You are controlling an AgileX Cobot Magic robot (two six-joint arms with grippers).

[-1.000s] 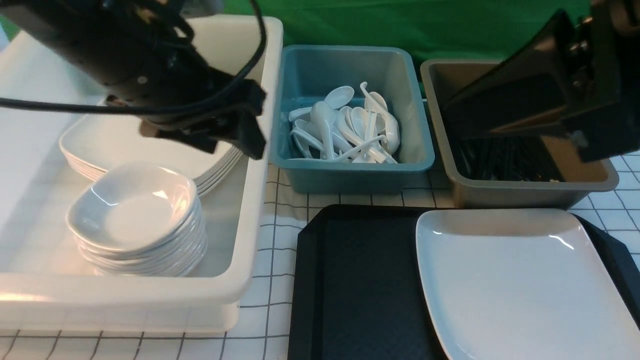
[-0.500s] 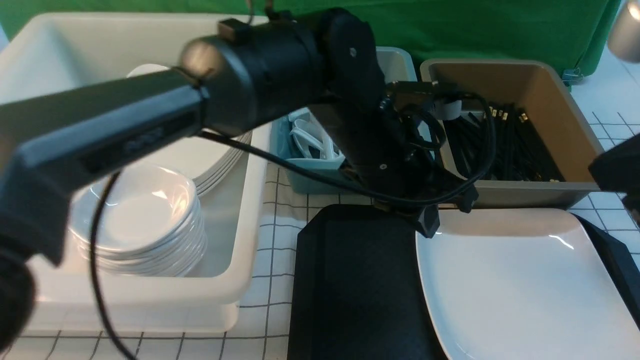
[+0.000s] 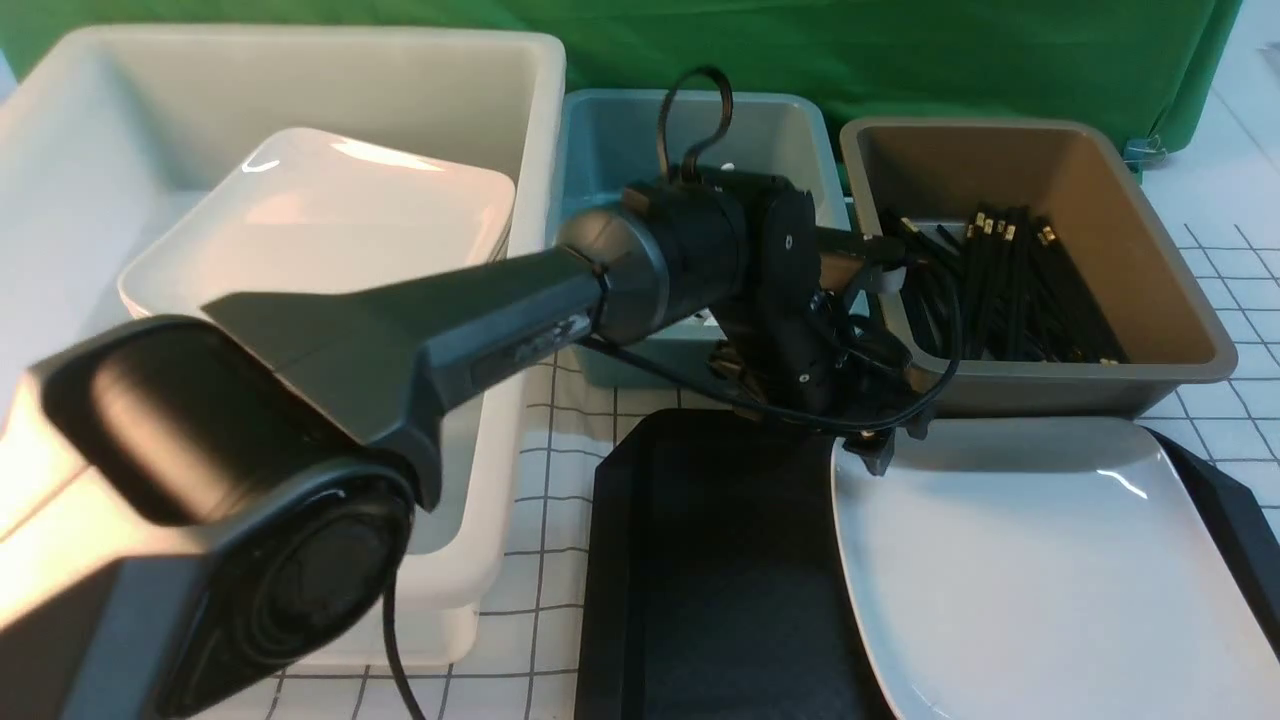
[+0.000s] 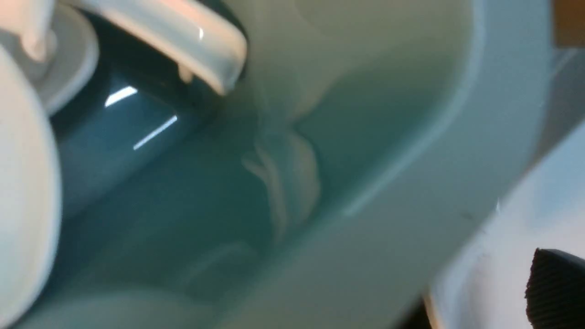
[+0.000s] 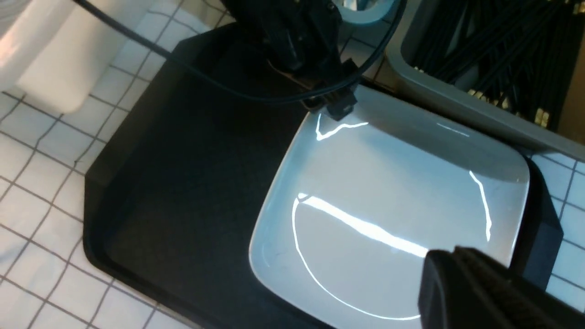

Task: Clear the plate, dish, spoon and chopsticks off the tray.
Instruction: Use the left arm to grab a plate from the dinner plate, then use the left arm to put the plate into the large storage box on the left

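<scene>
Plate [image 3: 1040, 580] on tray [image 3: 720, 560], right half. L end effector [image 3: 878, 452] at its far-left corner, gap unclear; R end effector [image 5: 461, 278] closed, above plate.

Glare streaks on plate [image 5: 388, 183]; left-wrist blur.

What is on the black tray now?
Only the large glossy white rounded-rectangular plate, on the right half of the black textured plastic tray. The left gripper's fingers hide the tray's far edge beside the plate's corner.
</scene>
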